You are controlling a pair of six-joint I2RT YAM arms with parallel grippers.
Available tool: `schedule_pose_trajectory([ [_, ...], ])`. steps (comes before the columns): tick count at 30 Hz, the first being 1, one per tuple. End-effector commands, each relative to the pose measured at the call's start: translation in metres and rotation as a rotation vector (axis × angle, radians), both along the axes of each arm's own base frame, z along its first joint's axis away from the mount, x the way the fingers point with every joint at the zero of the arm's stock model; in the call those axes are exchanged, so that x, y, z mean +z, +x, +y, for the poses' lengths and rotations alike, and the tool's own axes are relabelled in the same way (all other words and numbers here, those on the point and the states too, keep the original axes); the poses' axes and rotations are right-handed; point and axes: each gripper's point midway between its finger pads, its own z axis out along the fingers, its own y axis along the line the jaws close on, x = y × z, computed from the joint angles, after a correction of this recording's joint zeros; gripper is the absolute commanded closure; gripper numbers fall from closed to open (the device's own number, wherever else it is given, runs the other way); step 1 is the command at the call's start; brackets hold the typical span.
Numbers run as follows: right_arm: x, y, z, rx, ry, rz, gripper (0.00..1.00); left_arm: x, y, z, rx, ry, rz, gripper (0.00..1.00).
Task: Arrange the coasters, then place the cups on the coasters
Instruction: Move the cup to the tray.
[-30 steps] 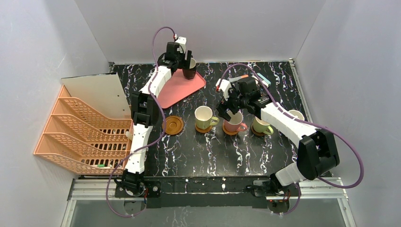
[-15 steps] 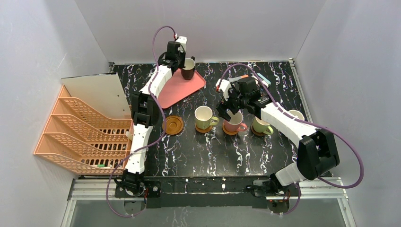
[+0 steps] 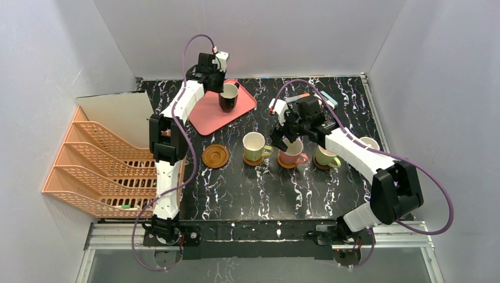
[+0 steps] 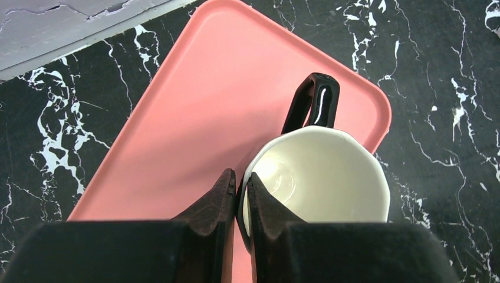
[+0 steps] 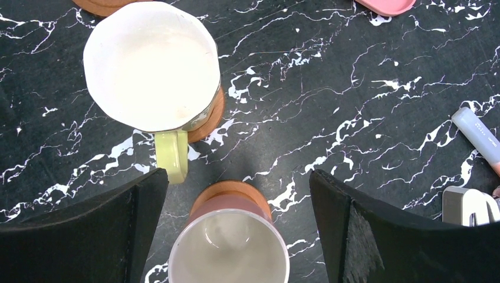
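My left gripper [image 4: 239, 190] is shut on the rim of the dark brown cup [image 4: 318, 177], one finger inside and one outside, over the pink tray [image 4: 194, 112]; the cup's handle points away. From above, the left gripper [image 3: 223, 88] and dark cup [image 3: 229, 98] are at the back. An empty coaster [image 3: 216, 155] lies on the table. The yellow-green cup [image 3: 255, 147], pink cup [image 3: 292, 154] and green cup [image 3: 325, 157] each stand on a coaster. My right gripper [image 3: 282, 141] hangs open above the pink cup [image 5: 230, 247]. A pale cup [image 3: 369, 143] is partly hidden behind the right arm.
An orange file rack [image 3: 100, 171] takes up the left side. Pens and small items [image 3: 318, 97] lie at the back right, one pen [image 5: 477, 135] close to my right gripper. Grey walls enclose the table on three sides.
My left gripper has shut on the dark cup's rim and carried it nearer and slightly left over the tray. The right arm has not moved.
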Motion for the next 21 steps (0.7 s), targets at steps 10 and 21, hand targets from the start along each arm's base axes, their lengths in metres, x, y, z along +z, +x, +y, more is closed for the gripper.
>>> schedule_pose_trajectory([
  [10,0.010,-0.002,0.003,0.019,0.032,-0.022,0.01,0.053,-0.004,0.043,-0.023,-0.077,-0.036,0.34],
  [21,0.010,-0.001,0.002,0.016,0.028,-0.025,0.01,0.112,-0.011,0.020,-0.121,-0.239,-0.121,0.02],
])
